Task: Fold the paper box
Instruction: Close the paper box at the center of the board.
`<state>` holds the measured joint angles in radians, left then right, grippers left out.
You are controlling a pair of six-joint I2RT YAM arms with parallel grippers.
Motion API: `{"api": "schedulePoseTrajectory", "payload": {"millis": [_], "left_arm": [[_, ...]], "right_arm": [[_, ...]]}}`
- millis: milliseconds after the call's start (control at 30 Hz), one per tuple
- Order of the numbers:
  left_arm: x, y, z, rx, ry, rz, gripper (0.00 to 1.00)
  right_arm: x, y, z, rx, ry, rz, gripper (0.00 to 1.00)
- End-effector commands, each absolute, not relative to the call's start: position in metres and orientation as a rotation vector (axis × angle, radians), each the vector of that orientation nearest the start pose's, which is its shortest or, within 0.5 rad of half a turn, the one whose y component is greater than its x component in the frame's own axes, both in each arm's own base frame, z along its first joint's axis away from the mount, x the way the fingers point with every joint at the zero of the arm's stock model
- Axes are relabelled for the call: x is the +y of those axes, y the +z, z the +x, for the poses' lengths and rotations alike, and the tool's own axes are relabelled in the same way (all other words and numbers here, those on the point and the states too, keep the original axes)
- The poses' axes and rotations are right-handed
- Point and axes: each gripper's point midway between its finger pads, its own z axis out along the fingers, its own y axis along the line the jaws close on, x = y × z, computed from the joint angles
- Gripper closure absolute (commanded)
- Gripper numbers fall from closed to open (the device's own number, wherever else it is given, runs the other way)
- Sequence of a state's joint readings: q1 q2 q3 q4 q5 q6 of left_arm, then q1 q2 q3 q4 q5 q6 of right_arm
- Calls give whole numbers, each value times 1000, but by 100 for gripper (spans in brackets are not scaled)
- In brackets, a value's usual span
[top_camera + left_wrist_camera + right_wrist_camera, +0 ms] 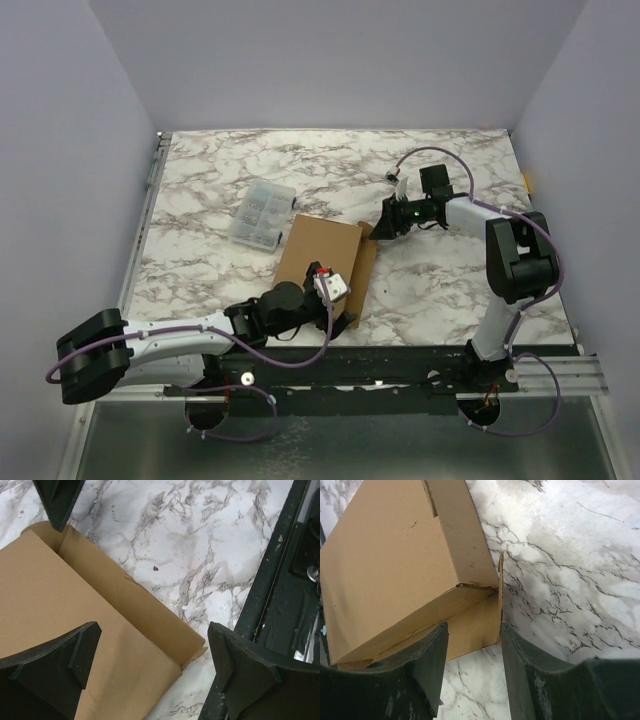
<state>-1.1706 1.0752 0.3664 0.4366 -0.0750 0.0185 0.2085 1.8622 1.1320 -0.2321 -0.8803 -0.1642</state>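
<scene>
Left pincer [152,640], jaws fully spread and empty, hovered over the paper box [315,245] at the centre of the top view. Right pincer [470,635], half open, straddled an upright side flap [499,595] without gripping it. Box seemingly mostly folded; that flap not yet tucked.

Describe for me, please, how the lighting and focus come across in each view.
Top external: soft, even light, no harsh shadow around the plain brown cardboard box on the white marble-patterned table. Left wrist: box and table crisp, the near black jaws softer. Right wrist: table washed out at upper right, jaws dark and blurred.
</scene>
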Motion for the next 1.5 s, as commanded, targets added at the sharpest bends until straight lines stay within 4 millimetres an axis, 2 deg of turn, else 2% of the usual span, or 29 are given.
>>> {"api": "schedulePoseTrajectory", "payload": {"millis": [0,67,267,400,500,567,700,900,1133,1333,1467], "left_arm": [[-300,136,173,1777,-629,818,1],[-293,146,194,1816,-548,715,1],[-304,155,249,1899,-405,778,1],[-314,146,283,1948,-390,769,1],[-329,136,297,1958,-358,827,1],[-332,123,303,1965,-313,877,1],[-334,102,308,1978,-262,955,4],[-327,85,317,2017,-204,938,12],[-324,78,313,2047,-213,911,21],[-321,73,303,2065,-254,917,25],[-314,71,295,2067,-268,911,25]], "right_arm": [[215,75,342,2181,1199,-841,49],[214,75,342,2170,1187,-854,50],[213,67,350,2142,1152,-892,51],[212,63,359,2138,1152,-877,51],[212,62,368,2131,1160,-864,50],[212,60,374,2131,1181,-861,50],[213,59,381,2113,1223,-859,51],[218,57,390,2097,1308,-836,54],[223,62,384,2082,1390,-816,77],[221,71,374,2046,1352,-833,86],[217,67,373,2042,1296,-859,93]]}}
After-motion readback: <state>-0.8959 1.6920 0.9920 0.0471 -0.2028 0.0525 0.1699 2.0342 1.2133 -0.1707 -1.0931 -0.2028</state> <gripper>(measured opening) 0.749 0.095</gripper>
